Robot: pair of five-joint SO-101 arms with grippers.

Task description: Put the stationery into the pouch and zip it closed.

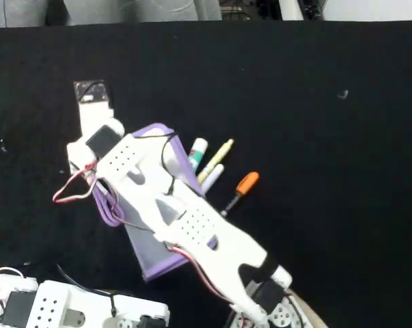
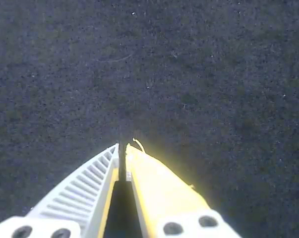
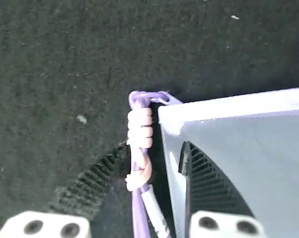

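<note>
Pens [image 1: 218,158] lie outside pouch [image 1: 149,254]; right gripper [image 3: 153,148] at strap [image 3: 139,124], clamped or not, cannot tell; left gripper [image 2: 123,153] closed, empty; next: open pouch.

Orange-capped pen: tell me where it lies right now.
In the high view the orange-capped pen lies on the black table near centre, rightmost of the loose stationery, beside the white pen and apart from the purple pouch.

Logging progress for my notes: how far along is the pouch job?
Nothing looks done: pens and an orange tool lie on the table beside the pouch. In hand: the right gripper is at the pouch's corner, by its cord. Left: loading everything, then zipping.
</note>
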